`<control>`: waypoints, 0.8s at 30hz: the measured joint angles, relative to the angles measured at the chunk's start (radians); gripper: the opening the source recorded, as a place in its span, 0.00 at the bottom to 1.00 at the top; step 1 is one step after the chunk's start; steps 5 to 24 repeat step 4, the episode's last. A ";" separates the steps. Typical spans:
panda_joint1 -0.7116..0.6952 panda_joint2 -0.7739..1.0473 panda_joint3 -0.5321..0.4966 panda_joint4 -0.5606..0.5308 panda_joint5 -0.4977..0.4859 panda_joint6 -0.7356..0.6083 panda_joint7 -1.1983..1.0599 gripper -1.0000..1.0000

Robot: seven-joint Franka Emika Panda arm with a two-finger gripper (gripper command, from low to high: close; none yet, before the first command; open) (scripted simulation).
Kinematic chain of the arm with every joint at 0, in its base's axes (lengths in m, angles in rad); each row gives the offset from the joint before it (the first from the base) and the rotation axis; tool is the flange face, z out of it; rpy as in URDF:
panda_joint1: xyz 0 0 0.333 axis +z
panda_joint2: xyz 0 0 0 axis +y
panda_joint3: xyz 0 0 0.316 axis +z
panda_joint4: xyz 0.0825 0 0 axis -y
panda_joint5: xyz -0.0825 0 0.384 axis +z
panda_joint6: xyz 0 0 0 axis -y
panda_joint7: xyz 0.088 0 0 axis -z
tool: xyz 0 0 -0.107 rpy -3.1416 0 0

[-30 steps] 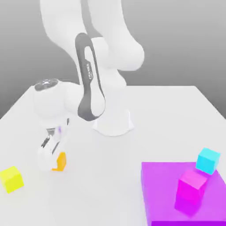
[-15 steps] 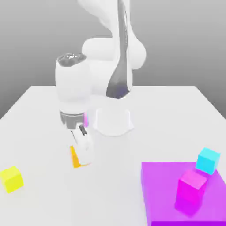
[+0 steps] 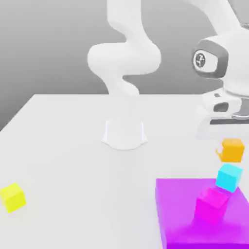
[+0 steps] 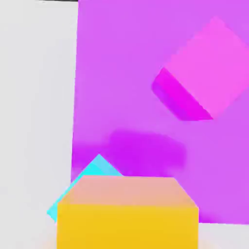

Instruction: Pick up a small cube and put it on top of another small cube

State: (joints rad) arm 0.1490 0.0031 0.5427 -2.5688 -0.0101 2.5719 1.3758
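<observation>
The tool (image 3: 232,141) grips the orange cube (image 3: 232,150) in the air, just above the cyan cube (image 3: 228,177). The cyan cube sits on the purple mat (image 3: 180,214), near the magenta cube (image 3: 211,204); the yellow cube (image 3: 12,197) lies well apart on the bench (image 3: 73,160)

arm bent over toward the exterior view's right, hand (image 3: 231,141) pointing down, clamped.

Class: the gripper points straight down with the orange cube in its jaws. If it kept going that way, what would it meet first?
Most likely the cyan cube: it sits just under the orange cube held by the gripper, though exact alignment is uncertain.
</observation>
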 joint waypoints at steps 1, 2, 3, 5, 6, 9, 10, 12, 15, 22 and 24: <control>0.005 0.029 -0.003 -0.004 -0.026 0.029 0.018 1.00; 0.002 0.029 -0.003 -0.004 -0.026 0.029 0.018 1.00; 0.003 0.029 -0.003 -0.004 -0.026 0.029 0.018 1.00; 0.003 0.029 -0.003 -0.004 -0.026 0.029 0.018 1.00; 0.003 0.029 -0.003 -0.004 -0.026 0.029 0.018 1.00; 0.003 0.029 -0.003 -0.004 -0.026 0.029 0.018 1.00; 0.003 0.029 -0.003 -0.004 -0.026 0.029 0.018 1.00; 0.003 0.029 -0.003 -0.004 -0.026 0.029 0.018 1.00; 0.003 0.029 -0.003 -0.004 -0.026 0.029 0.018 1.00; 0.003 0.029 -0.003 -0.004 -0.026 0.029 0.018 1.00; 0.003 0.029 -0.003 -0.004 -0.026 0.029 0.018 1.00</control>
